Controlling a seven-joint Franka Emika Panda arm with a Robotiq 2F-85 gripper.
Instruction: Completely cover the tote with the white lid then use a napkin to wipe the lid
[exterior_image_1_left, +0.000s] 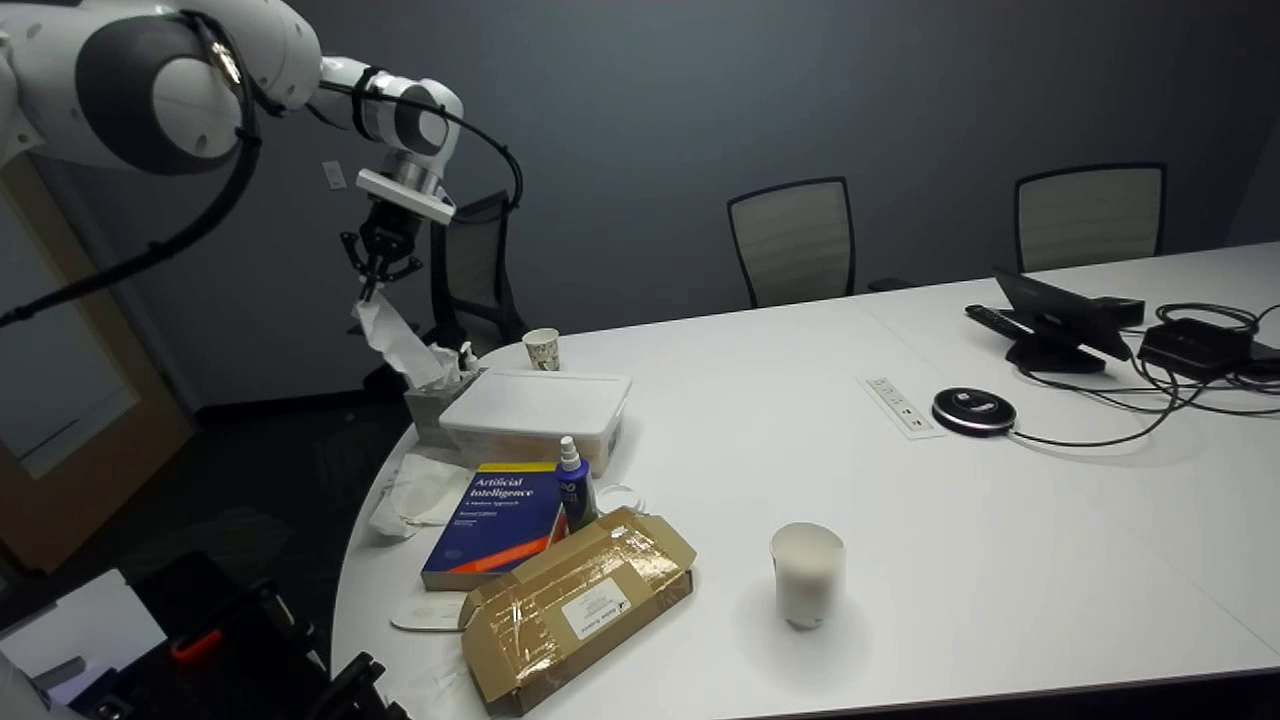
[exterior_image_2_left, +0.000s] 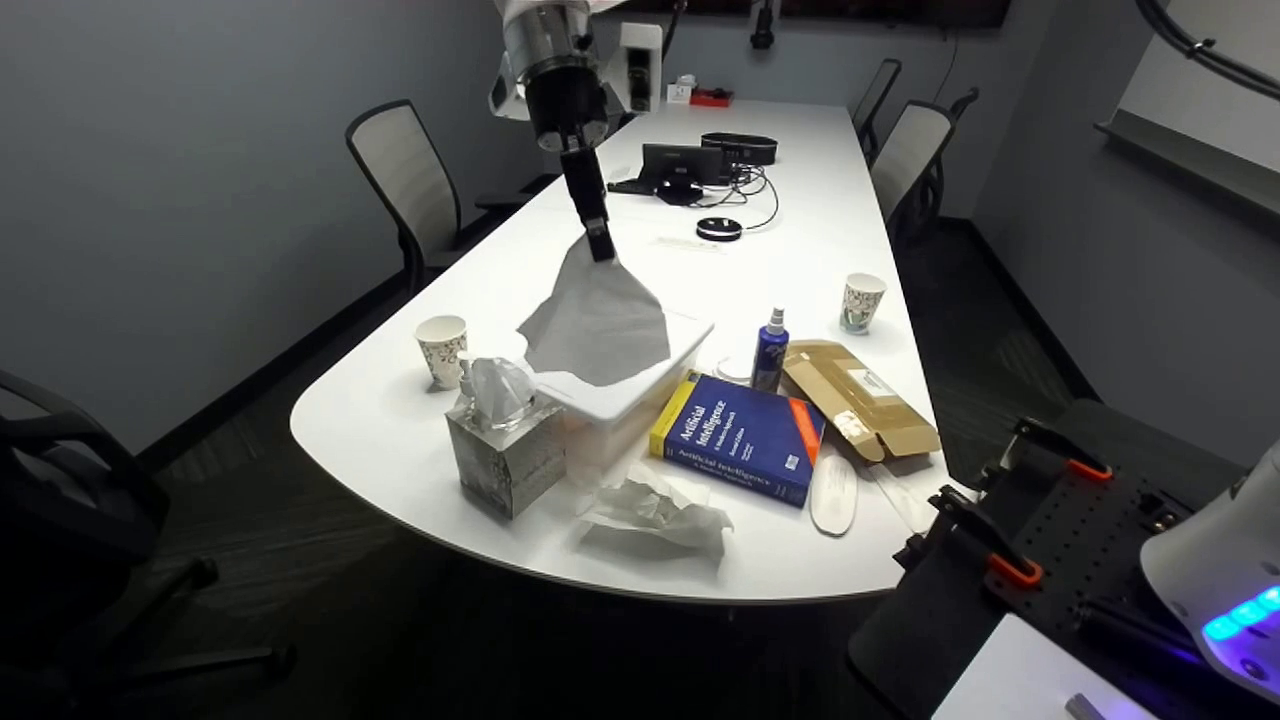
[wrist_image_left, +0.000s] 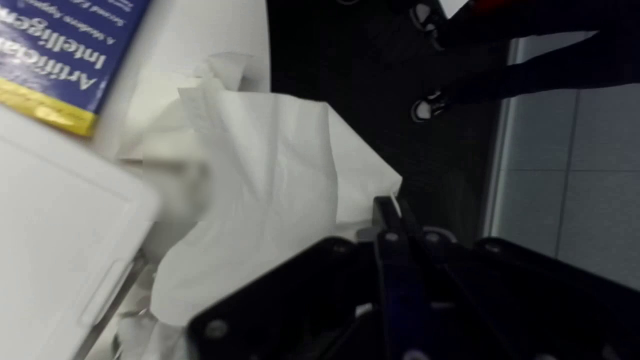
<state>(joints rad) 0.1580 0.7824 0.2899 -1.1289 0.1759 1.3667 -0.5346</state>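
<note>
Wall (exterior_image_1_left: 620, 150) and table (exterior_image_1_left: 710, 470): grey behind, white below; in an exterior view I see the work at the table's rounded end.
White lid (exterior_image_1_left: 540, 400): on the tote (exterior_image_1_left: 515, 452); covering looks done, though I cannot tell whether every edge is seated.
Gripper (exterior_image_1_left: 368, 292): jaws narrow, pinching one end of the napkin (exterior_image_1_left: 398, 340); I judge putting the napkin down to be the step in hand.
Tissue box (exterior_image_2_left: 508, 465): just beside the tote in an exterior view; raise the napkin's loose end clear of it during transfer.
Napkin: in the wrist view, spread outside one corner of the lid; carry it away from the lid, then lower it to the table's edge by the crumpled napkin and let go.
Lid surface: keep the hand clear of it; heavy pressure could unseat the lid or scrape it with the jaws.
Blue book (wrist_image_left: 60, 55): near the lid; keep the napkin clear of it.
</note>
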